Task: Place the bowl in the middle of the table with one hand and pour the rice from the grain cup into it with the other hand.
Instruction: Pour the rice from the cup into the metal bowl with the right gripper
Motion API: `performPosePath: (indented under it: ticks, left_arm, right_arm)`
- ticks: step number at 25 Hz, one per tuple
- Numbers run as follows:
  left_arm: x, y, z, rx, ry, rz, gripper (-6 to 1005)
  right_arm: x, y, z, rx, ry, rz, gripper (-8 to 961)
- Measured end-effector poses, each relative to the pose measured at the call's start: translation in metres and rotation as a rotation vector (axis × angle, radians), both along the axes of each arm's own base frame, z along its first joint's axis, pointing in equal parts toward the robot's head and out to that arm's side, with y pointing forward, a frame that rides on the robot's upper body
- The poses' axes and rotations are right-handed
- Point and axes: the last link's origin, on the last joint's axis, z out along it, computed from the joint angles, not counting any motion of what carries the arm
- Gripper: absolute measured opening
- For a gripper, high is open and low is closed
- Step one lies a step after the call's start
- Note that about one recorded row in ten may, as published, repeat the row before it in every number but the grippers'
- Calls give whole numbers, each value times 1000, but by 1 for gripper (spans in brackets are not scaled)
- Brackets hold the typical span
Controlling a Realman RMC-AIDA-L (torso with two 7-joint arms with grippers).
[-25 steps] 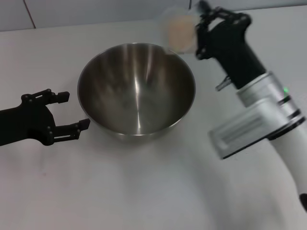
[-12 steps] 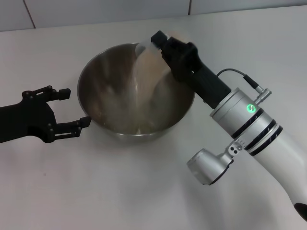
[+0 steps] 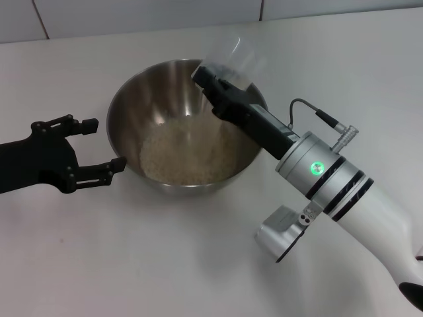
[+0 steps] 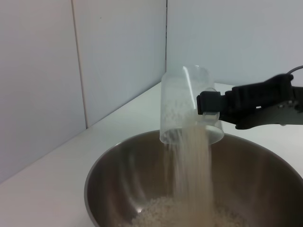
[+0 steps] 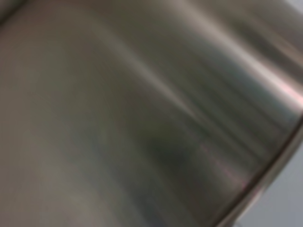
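Note:
The steel bowl [image 3: 132, 112] stands on the white table [image 3: 165, 264] and holds a pale heap of rice [image 3: 182, 155]. My right gripper [image 3: 215, 72] is shut on the clear grain cup [image 3: 231, 59], tipped mouth-down over the bowl's far right rim. In the left wrist view the cup [image 4: 182, 101] is upended and a stream of rice [image 4: 191, 175] falls into the bowl [image 4: 113, 175]. My left gripper [image 3: 99, 145] is open just left of the bowl, its lower fingertip at the rim. The right wrist view shows only the bowl's brushed steel wall [image 5: 142, 118].
A tiled wall [image 3: 132, 13] runs along the table's far edge. My right arm [image 3: 330, 185] crosses the table's right half at a slant, from the lower right corner up to the bowl.
The right gripper swung the cup from upright beside the bowl to over it and tipped it. Rice has poured out and now heaps in the bowl. The left gripper stayed put.

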Motion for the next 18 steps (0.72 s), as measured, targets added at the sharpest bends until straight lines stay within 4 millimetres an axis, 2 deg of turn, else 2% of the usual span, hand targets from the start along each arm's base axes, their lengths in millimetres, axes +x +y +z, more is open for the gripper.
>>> performPosePath:
  ticks: [1, 11, 15, 18]
  left_arm:
    - [0, 0, 0, 0, 0, 0, 862]
    - [0, 0, -1, -4, -1, 3, 862]
    - [0, 0, -1, -5, -1, 3, 862]
    - [0, 0, -2, -6, -1, 2, 862]
  right_arm:
    - [-2, -1, -1, 33, -57, 41, 15]
    - [-2, -4, -3, 73, -176, 137, 16]
    - [-3, -1, 0, 86, -150, 117, 15]
    - [-9, 0, 4, 58, -6, 33, 14]
